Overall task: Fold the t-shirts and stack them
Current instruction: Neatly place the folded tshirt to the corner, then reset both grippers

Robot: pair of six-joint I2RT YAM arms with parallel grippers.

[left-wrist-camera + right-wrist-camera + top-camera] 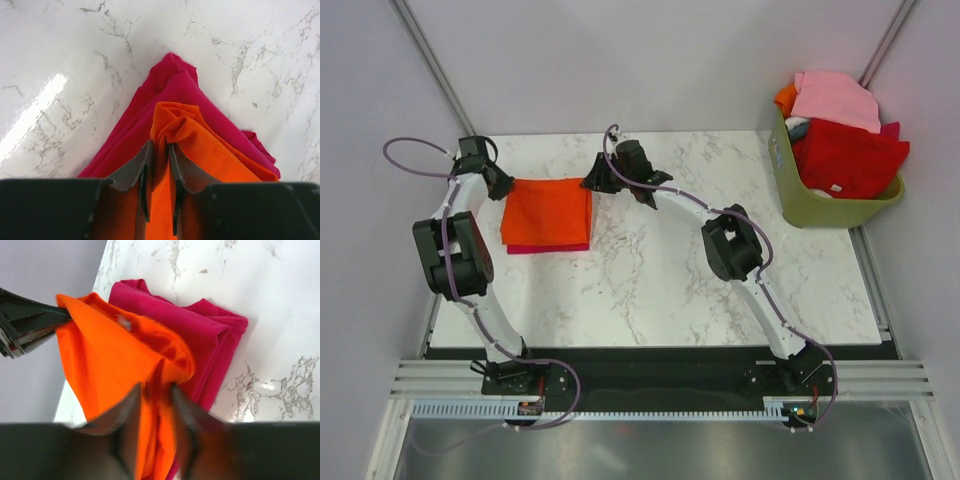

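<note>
Stacking the orange t-shirt (548,208) on the crimson t-shirt (550,247), the left pincer (161,150) and right pincer (156,390) are pinching its corners, likely needing release next.

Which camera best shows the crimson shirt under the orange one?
The left wrist view: the crimson shirt fans out sharply beyond the orange shirt. The right wrist view shows its folded side, blurrier; the top view only a thin strip.
</note>
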